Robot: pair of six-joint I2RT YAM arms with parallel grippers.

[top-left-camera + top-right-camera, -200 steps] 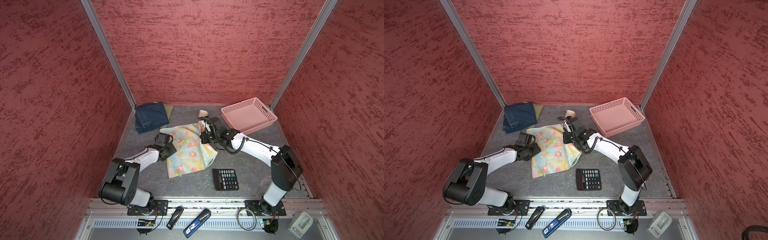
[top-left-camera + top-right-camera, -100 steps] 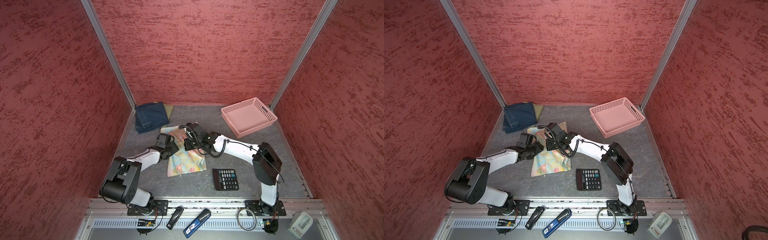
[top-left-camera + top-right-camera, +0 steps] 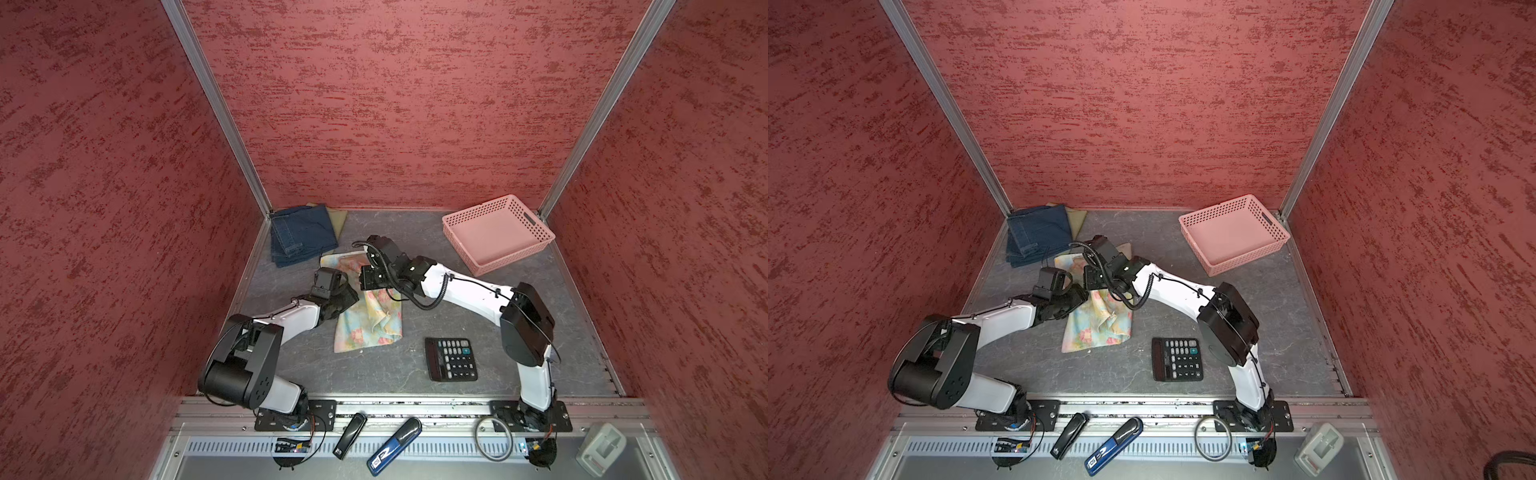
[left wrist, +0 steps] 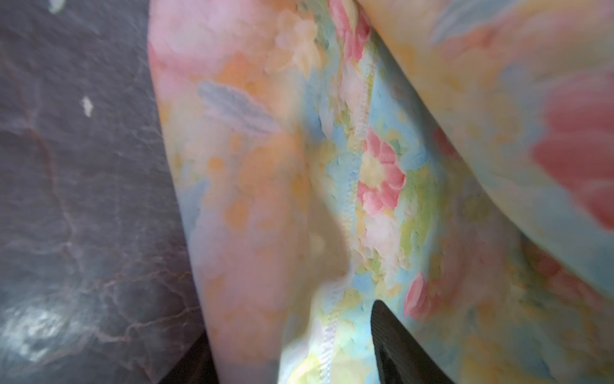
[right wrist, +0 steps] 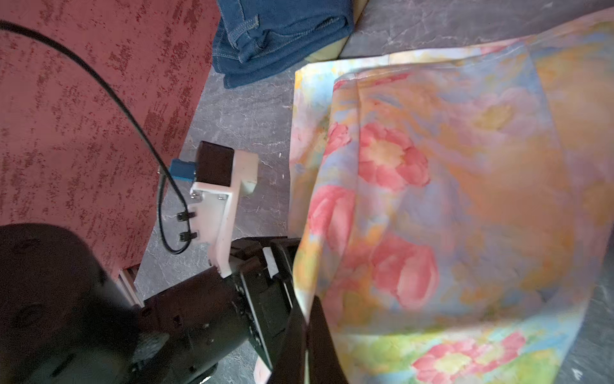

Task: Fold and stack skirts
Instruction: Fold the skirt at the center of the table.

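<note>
Fabric of the denim skirt (image 3: 301,235) is being shown folded in the far corner, well beyond the left pincer (image 3: 352,296), with an edge of the olive skirt (image 3: 337,219) showing beneath it. The left pincer's fingers (image 4: 398,345) are being seen parted, released, with cloth of the floral skirt (image 3: 370,324) lying between them. Just beside it, the right pincer (image 5: 308,319) is being clenched on that skirt's edge, a doubled layer being held over the lower one. The calculator (image 3: 451,359) is being seen nearer the right pincer's base, and the pink basket (image 3: 513,257) well apart on its outer side.
</note>
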